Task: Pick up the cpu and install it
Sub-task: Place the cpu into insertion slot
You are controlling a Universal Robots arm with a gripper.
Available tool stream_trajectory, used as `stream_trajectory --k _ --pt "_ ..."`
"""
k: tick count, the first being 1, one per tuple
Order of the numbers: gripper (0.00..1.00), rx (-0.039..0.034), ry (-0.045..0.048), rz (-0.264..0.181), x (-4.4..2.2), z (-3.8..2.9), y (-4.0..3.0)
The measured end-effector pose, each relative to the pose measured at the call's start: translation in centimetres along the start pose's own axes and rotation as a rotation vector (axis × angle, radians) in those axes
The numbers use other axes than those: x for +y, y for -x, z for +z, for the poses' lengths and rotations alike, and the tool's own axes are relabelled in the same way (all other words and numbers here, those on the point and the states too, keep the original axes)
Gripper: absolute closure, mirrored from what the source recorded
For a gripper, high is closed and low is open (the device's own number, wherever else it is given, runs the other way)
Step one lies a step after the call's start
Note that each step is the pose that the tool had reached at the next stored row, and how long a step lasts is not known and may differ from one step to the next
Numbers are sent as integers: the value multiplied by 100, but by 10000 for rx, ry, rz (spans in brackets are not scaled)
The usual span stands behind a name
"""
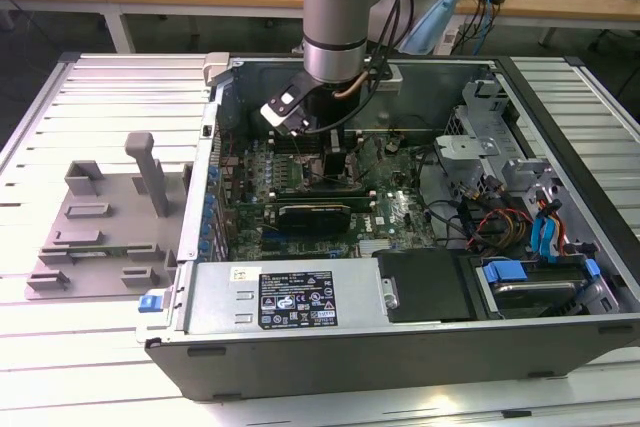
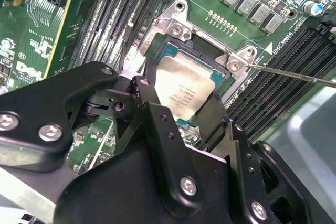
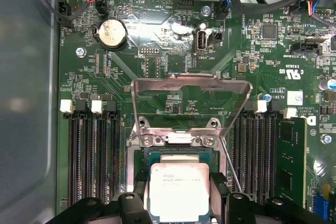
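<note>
Black, bolted links of the gripper point(image 2: 182, 106) sit closest in the second wrist view, with its fingers point(image 2: 149, 95) clamped against two opposite edges of the cpu point(image 2: 186, 87). The exterior view alone takes in the slatted metal worktop point(image 1: 60, 367), the open steel computer case point(image 1: 300, 352) lying on it, and a grey plastic fixture tray point(image 1: 100, 237) beside the case on that view's left. The arm reaches down into the case there. Both wrist views show the glossy green motherboard point(image 3: 173, 66) and its ribbed black memory slots point(image 3: 89, 156) either side of the socket. In the first wrist view the bright metal load plate point(image 3: 191, 103) stands hinged up, and the square, brushed-silver cpu point(image 3: 178, 190) lies over the socket opening; whether it is fully seated cannot be told. A round coin cell point(image 3: 112, 32) gleams further off. A thin wire lever point(image 2: 294, 74) slants beside the socket.
</note>
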State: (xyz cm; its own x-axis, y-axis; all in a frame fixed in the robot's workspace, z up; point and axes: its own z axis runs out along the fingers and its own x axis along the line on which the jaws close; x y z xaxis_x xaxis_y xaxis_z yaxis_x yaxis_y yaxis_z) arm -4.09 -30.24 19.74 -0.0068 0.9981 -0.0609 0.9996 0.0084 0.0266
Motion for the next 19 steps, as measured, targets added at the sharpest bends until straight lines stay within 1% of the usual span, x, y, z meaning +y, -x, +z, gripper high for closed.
stream_trajectory --k 4,8,10,12,14,19 --pt "45 8 3 2 0 3 -1" --pt "45 16 5 2 1 -12 -1" --pt "45 36 5 1 1 -16 0" --pt "45 39 3 3 0 -17 0" --pt "45 75 4 4 0 -12 0" --pt "45 75 0 3 0 0 0"
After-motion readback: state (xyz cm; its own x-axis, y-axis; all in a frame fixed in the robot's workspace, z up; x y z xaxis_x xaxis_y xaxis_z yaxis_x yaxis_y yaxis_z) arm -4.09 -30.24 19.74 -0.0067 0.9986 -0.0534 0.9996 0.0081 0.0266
